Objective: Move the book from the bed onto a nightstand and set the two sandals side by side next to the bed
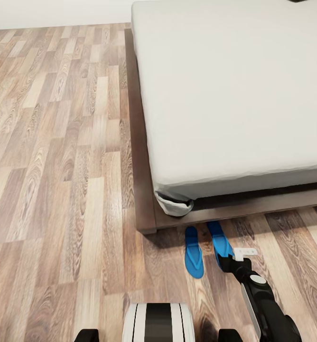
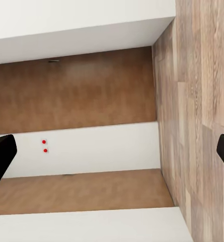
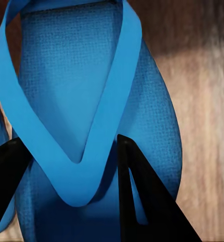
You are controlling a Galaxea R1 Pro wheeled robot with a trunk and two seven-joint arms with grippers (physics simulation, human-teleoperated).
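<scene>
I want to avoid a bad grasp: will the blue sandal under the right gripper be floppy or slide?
The sandal looks thin and flat, so it probably bends when lifted by the strap. It seems light, and on the smooth wood floor it may slide.

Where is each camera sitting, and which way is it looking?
Head view: on the robot's head, looking down at the bed, two blue sandals and wood floor; the right arm and base show.
Left wrist view: on the left arm, facing white and brown wall panels; dark fingertips show.
Right wrist view: on the right arm, close above the right sandal; fingers straddle its strap.
Shared: head and right wrist views both show that right sandal.
</scene>
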